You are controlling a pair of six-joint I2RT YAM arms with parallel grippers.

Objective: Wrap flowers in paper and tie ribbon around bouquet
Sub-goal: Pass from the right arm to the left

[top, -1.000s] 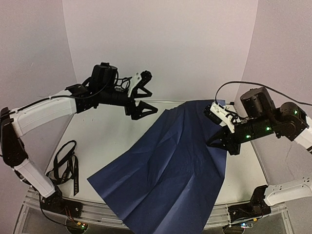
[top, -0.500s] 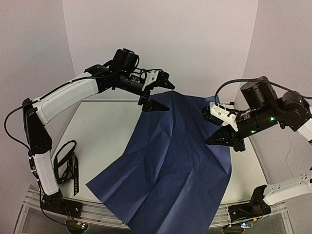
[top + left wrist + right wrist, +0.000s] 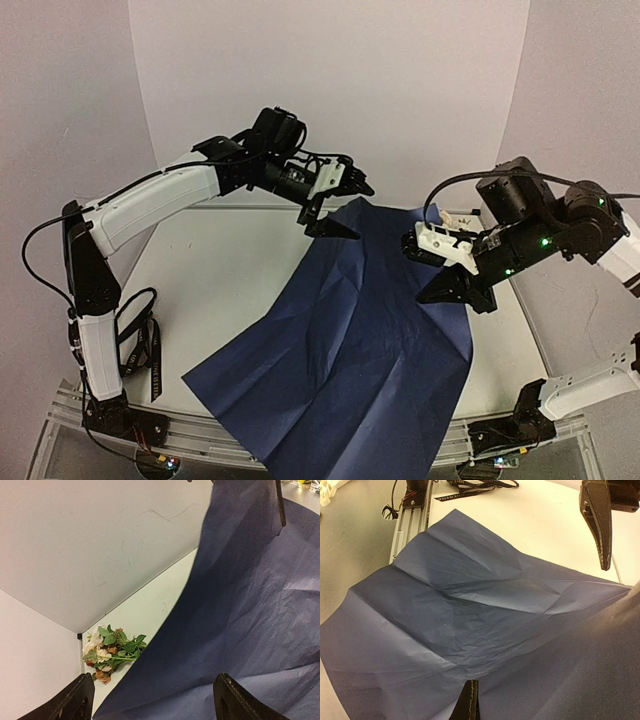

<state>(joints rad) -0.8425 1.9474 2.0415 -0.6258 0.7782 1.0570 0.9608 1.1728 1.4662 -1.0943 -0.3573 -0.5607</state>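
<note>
Flowers lie in a far tabletop corner, mostly hidden from overhead. The raised right pincer pinches the lifted paper; the outstretched left pincer hangs spread above its far edge.

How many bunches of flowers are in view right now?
1. The flowers lie in a corner of the table, beside the raised paper; only the left wrist view shows them clearly. The paper could hide others.

Navy paper covers the middle and right of the surface, raised along its far edge; bare room lies left of it; ribbon at left edge; flowers fill a wall corner beside the sheet.
</note>
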